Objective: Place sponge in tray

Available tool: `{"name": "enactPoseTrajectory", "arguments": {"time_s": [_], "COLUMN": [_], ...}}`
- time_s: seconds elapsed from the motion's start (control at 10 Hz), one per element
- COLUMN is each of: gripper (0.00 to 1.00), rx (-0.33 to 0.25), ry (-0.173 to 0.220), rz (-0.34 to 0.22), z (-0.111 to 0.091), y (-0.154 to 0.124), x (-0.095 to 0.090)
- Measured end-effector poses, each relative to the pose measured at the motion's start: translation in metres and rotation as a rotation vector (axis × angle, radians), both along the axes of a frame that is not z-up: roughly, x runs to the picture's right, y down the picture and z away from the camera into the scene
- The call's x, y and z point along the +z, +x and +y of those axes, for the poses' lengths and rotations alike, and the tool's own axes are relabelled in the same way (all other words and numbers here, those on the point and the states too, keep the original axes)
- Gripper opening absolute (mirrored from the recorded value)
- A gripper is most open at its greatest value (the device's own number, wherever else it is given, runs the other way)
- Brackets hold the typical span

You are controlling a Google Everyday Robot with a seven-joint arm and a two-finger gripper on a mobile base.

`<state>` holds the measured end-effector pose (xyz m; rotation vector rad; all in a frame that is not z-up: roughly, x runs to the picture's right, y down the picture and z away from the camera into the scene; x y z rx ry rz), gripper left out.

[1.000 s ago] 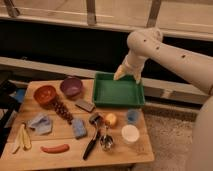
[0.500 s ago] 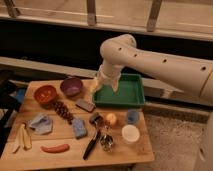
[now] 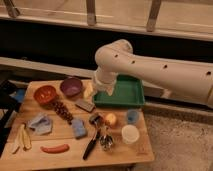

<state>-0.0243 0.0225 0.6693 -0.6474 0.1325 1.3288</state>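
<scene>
Since a second earlier, the white arm (image 3: 150, 65) had swung from above the tray's far side towards 9 o'clock. Its gripper (image 3: 91, 91) now hung at the tray's left edge, just beside the purple bowl (image 3: 71, 86) at its 9 o'clock. The jaws stood spread, pinching nothing. Everything on the bench (image 3: 75, 156) lay where it had been.

The sponge (image 3: 78, 128), a small, soft-looking, light-blue block, lay flat on the wooden bench at about 7 o'clock from the gripper, well apart from it and outside the tray. Its long axis ran roughly from 12 to 6 o'clock, leaning slightly towards 11 and 5.

The tray (image 3: 125, 95), a bright green plastic rectangle with low raised walls, sat at the bench's far right, its long axis running from 9 to 3 o'clock.

A round orange-red bowl (image 3: 45, 93) stood at 9 o'clock of the purple one, with a string of dark red round pieces (image 3: 62, 110) trailing from it towards 5 o'clock. A wrinkled blue-grey cloth (image 3: 40, 122) lay at 9 o'clock of the sponge. At 3 o'clock of the sponge sat a small yellow-orange fruit (image 3: 110, 119), then a small round blue cup (image 3: 132, 116), with a white cup (image 3: 130, 134) at 6 o'clock of the blue one.
</scene>
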Motion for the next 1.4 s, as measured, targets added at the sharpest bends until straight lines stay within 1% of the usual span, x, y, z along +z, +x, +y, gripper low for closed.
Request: {"name": "enactPoseTrajectory", "arguments": {"time_s": [0.2, 0.4, 0.6, 0.7, 0.8, 1.0, 1.3, 1.4], "gripper": [0.73, 0.73, 0.73, 0.73, 0.73, 0.73, 0.73, 0.73], "rx": [-0.024, -0.067, -0.108, -0.129, -0.133, -0.127, -0.126, -0.136], "ry": [-0.009, -0.029, -0.044, -0.055, -0.059, -0.063, -0.062, -0.068], "rz": [-0.054, -0.107, -0.144, -0.165, -0.173, -0.178, -0.175, -0.175], "z": [0.008, 0.026, 0.044, 0.055, 0.065, 0.075, 0.075, 0.076], "y": [-0.02, -0.058, -0.105, -0.138, -0.16, -0.18, -0.179, -0.181], "x": [-0.001, -0.006, -0.009, -0.006, -0.001, 0.003, 0.003, 0.004]}}
